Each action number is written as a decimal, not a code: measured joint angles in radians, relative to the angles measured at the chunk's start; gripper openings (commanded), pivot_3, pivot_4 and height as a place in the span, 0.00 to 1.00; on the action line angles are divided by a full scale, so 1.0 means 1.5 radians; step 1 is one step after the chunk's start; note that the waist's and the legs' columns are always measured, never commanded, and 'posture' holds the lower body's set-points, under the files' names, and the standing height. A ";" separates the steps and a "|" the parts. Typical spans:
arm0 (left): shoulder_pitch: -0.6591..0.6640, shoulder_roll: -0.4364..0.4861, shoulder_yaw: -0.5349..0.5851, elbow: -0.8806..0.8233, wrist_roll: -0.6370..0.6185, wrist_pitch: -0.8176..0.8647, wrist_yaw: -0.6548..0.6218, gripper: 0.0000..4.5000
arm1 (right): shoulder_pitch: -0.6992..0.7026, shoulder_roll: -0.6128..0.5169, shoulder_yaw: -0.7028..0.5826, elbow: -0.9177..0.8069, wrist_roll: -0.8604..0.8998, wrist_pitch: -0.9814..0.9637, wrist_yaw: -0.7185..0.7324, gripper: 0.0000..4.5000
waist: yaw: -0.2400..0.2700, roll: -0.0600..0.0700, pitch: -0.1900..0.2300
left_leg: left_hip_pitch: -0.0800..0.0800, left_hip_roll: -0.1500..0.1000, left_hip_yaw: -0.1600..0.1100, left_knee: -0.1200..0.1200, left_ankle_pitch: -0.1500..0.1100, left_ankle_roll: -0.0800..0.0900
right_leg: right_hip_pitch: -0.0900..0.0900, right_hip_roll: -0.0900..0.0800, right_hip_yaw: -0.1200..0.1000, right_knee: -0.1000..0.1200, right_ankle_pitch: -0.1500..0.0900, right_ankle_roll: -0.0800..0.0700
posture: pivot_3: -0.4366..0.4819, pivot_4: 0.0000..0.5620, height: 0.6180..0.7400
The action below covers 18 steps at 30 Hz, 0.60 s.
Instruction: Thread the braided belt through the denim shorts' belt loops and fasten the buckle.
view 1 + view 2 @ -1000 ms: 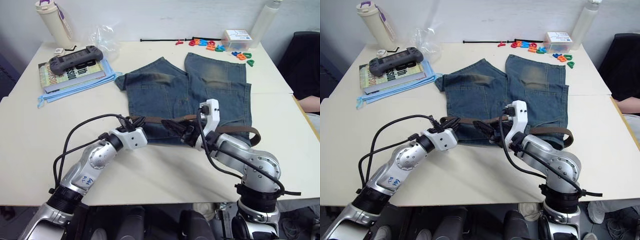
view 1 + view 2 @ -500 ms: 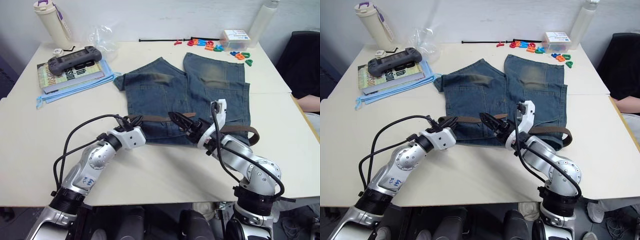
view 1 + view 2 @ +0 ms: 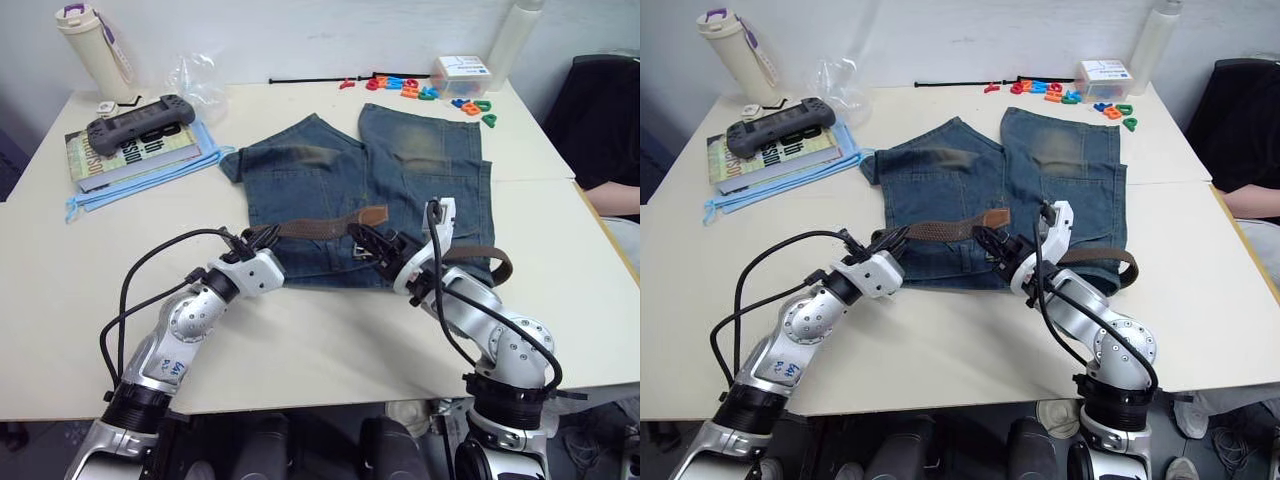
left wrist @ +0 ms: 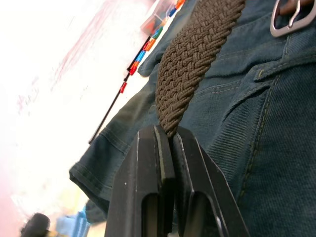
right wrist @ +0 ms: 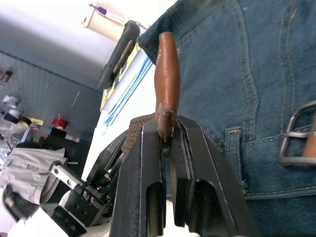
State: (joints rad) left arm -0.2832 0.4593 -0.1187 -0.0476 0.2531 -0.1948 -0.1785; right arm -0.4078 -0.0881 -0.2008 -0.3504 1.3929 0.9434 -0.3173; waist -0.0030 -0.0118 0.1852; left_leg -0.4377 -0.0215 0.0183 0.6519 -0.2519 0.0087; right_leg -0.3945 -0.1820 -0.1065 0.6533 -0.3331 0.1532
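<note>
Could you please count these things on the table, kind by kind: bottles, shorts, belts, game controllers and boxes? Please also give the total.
Bottles: 2
Shorts: 1
Belt: 1
Controller: 1
Box: 1
Total: 6

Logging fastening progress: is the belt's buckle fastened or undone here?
Undone. The buckle lies empty on the denim shorts, while the left gripper pinches the braided belt, the right its tan tip.
</note>
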 measured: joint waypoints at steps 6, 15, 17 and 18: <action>0.026 -0.021 0.087 -0.125 -0.317 0.218 -0.143 0.71 | -0.001 -0.007 0.008 0.006 -0.006 -0.021 0.006 0.00 | -0.003 0.000 0.000 | 0.000 0.000 0.000 0.001 0.000 0.000 | 0.000 0.000 0.000 0.000 0.000 -0.001 | 0.48 0.27 0.54; 0.048 0.047 0.236 -0.222 -0.836 0.642 -0.219 0.99 | -0.007 -0.005 0.035 0.026 -0.028 -0.046 0.027 0.00 | -0.015 0.000 0.000 | 0.001 0.000 -0.001 0.001 0.000 0.000 | 0.001 0.000 0.000 0.001 0.000 -0.001 | 0.48 0.27 0.54; 0.040 0.034 0.252 -0.207 -0.940 0.705 -0.180 0.99 | -0.009 -0.003 0.044 0.026 -0.034 -0.050 0.032 0.00 | -0.015 0.000 0.000 | 0.001 0.000 -0.001 0.002 0.000 0.000 | 0.001 0.000 0.000 0.002 0.000 -0.001 | 0.48 0.27 0.54; 0.033 0.018 0.256 -0.191 -0.989 0.726 -0.150 0.99 | -0.011 -0.001 0.049 0.027 -0.035 -0.052 0.035 0.00 | -0.015 0.000 0.000 | 0.001 0.000 -0.001 0.002 0.000 0.000 | 0.002 0.000 0.000 0.002 0.000 -0.001 | 0.48 0.27 0.54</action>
State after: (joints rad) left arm -0.2337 0.4864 0.2654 -0.3346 -1.2310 0.8942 -0.4033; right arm -0.4245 -0.0891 -0.1277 -0.3106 1.3401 0.8652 -0.2645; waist -0.0250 -0.0118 0.1852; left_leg -0.4356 -0.0217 0.0169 0.6556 -0.2519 0.0089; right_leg -0.3920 -0.1820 -0.1057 0.6564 -0.3336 0.1518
